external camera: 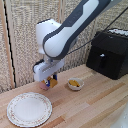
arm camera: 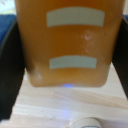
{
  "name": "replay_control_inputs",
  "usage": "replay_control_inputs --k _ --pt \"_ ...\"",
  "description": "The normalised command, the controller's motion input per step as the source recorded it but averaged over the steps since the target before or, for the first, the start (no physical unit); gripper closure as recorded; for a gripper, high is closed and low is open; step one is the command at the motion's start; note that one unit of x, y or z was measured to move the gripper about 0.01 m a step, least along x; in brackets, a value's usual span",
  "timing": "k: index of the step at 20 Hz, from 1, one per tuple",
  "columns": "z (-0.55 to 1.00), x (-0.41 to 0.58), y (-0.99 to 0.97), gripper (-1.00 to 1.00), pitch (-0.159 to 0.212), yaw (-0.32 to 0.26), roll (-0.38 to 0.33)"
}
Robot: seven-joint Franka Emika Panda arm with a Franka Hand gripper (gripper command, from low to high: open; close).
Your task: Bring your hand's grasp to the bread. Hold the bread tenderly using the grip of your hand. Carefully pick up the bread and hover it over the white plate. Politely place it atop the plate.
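The hand (external camera: 48, 81) hangs well above the wooden counter (external camera: 95, 100), with the bread (external camera: 48, 83) between its fingers (external camera: 52, 80). In the wrist view the bread (arm camera: 70, 42) fills most of the picture as a golden-orange block with two pale stripes, and a dark finger (arm camera: 11, 70) presses against each of its sides, so the fingers are closed on it. A strip of counter shows under the block's lower edge there, and the bread is held well clear of the wood.

The step in hand looks like the carry toward the plate, with the bread already lifted. The white plate (external camera: 29, 108) lies on the counter nearer the camera and toward the exterior view's left, apart from the hand. A small white bowl (external camera: 75, 83) with yellow contents sits just beside the hand on the exterior view's right.

The next move likely calls for a carry toward the plate, away from the bowl, ending above the plate's middle before any lowering.
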Motion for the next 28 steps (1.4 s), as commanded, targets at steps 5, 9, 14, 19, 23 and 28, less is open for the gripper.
replay_control_inputs --k 5,9,14,19,23,28 --pt "-0.22 0.216 0.74 1.00 0.054 0.118 0.000" --pt "-0.34 0.024 0.56 1.00 0.047 0.148 0.007" --pt "-0.45 0.031 0.37 1.00 0.012 0.150 0.018" --pt "-0.33 0.243 0.03 1.00 -0.011 0.154 0.039" --pt "-0.06 0.267 -0.01 1.00 -0.114 0.098 0.014" --pt "0.00 0.123 -0.01 -1.00 -0.073 0.055 0.000"
